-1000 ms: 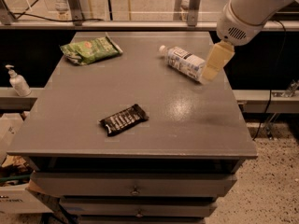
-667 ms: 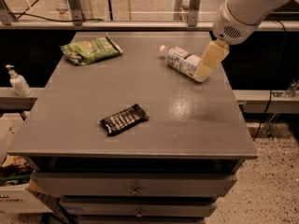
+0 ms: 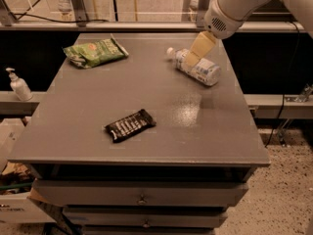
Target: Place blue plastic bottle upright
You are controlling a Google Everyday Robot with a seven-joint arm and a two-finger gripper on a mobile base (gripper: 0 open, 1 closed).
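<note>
**Op:** Where's the bottle rn?

**Spotter:** Your blue plastic bottle (image 3: 205,71) is down on its side on the table (image 3: 146,92), far-right part, well back from the front edge. The white cap pts to the far left and the base pts toward the right edge. The white label w/ dark print wraps the body. Not upright yet.

**Op:** And the gripper?

**Spotter:** Your gripper (image 3: 191,60) is right over the bottle. Its beige tip crosses the neck end, just behind the cap. It slants down from the white arm (image 3: 230,11), which comes in from the top-right corner. Whether it's touching the bottle or just in front of it, can't tell. Spread or closed, can't tell either, since you only get one beige shape from this angle.

**Op:** What else is on there?

**Spotter:** A green chip bag (image 3: 94,52) lies flat at the far left, well apart from the bottle. A dark candy bar (image 3: 129,125) sits near the middle-front, at an angle, also well apart. Off the table on the left, a small white pump bottle (image 3: 18,84) stands upright on a ledge. There are drawers (image 3: 142,199) under the tabletop, and both are closed.
</note>
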